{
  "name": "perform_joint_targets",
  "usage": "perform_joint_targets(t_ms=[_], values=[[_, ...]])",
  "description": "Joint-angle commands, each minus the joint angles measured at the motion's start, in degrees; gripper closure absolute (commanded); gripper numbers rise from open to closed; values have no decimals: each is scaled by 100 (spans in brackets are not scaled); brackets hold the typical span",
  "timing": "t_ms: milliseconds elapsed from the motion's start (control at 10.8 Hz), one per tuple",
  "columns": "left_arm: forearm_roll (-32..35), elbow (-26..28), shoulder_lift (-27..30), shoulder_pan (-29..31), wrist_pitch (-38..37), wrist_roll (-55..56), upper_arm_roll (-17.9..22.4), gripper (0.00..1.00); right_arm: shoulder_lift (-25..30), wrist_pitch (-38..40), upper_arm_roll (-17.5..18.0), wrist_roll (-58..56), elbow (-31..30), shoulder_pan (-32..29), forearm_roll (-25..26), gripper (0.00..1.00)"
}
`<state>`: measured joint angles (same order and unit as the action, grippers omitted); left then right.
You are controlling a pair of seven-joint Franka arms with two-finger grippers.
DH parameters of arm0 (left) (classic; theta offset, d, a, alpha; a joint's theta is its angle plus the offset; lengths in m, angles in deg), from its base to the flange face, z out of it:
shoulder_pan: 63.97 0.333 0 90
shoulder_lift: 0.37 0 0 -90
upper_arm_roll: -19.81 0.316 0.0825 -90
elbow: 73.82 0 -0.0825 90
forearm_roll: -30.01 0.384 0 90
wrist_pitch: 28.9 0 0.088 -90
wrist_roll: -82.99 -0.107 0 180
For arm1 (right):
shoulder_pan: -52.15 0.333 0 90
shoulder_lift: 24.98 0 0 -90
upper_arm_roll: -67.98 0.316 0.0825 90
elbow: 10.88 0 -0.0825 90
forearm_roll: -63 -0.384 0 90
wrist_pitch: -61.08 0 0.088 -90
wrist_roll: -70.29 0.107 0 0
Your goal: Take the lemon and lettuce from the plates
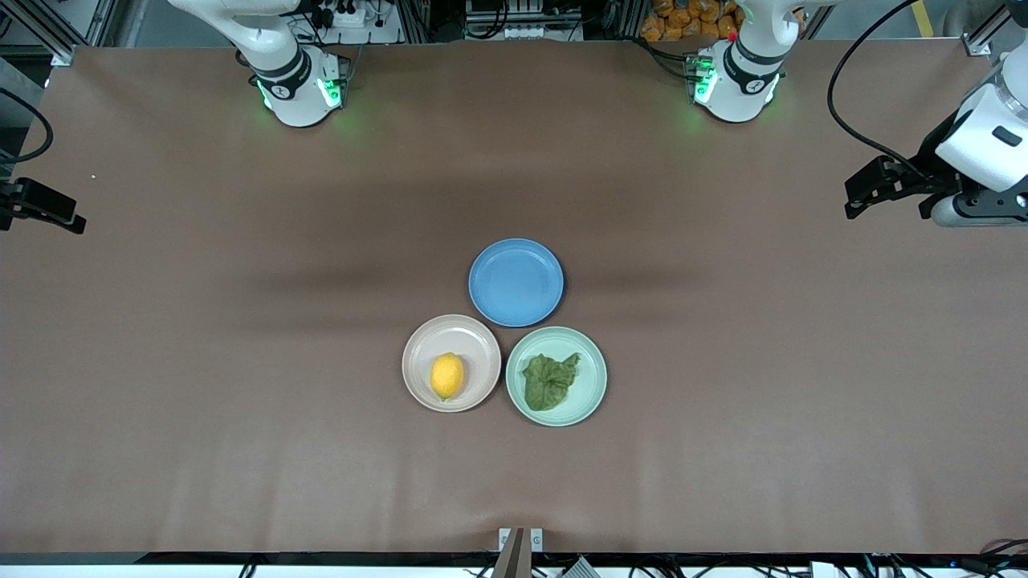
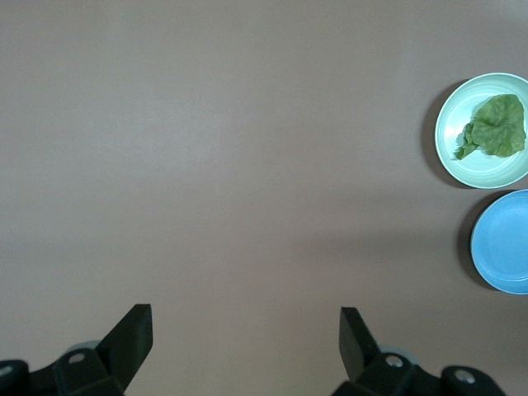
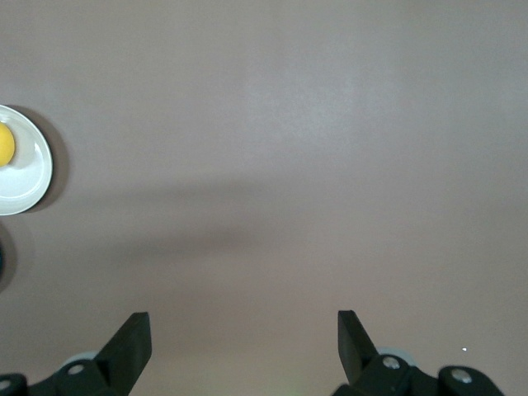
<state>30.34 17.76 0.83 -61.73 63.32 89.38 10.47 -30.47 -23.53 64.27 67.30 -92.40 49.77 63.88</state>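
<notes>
Lemon point(image 1: 447, 376) sits on the beige-pink plate point(image 1: 421, 343), long axis running roughly toward and away from the front camera; lettuce point(image 1: 549, 380) lies on the mint plate point(image 1: 591, 353) just beside it, toward the left arm's end, with the blue plate point(image 1: 516, 282) empty and farther from the camera, touching or nearly touching both. In the front view the left gripper point(image 1: 863, 193) hangs over the table's edge at its own end, well apart from the plates, and the right gripper point(image 1: 44, 210) likewise at its end; so lettuce is the left arm's nearer pick, lemon the right's. Left wrist view: left gripper jaws spread wide, nothing between them, lettuce off to one side on its mint plate over bare table point(image 2: 231, 165). Right wrist view: right gripper point(image 3: 244, 342) jaws also released and empty, lemon only at the frame's edge on its plate. Both arms need a long sideways reach inward.
</notes>
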Motion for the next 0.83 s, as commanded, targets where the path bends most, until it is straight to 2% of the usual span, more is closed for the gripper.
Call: perform_joint_targets(t_ms=[0, 462, 738], values=[[-60, -79, 3, 14, -81, -129, -15, 0, 66, 67, 54, 17, 5, -8, 105, 0], [-112, -52, -215, -74, 67, -59, -33, 0, 83, 199, 72, 61, 5, -8, 35, 0], [-104, -61, -619, -556, 619, -24, -50, 0, 92, 295, 63, 61, 5, -8, 26, 0]])
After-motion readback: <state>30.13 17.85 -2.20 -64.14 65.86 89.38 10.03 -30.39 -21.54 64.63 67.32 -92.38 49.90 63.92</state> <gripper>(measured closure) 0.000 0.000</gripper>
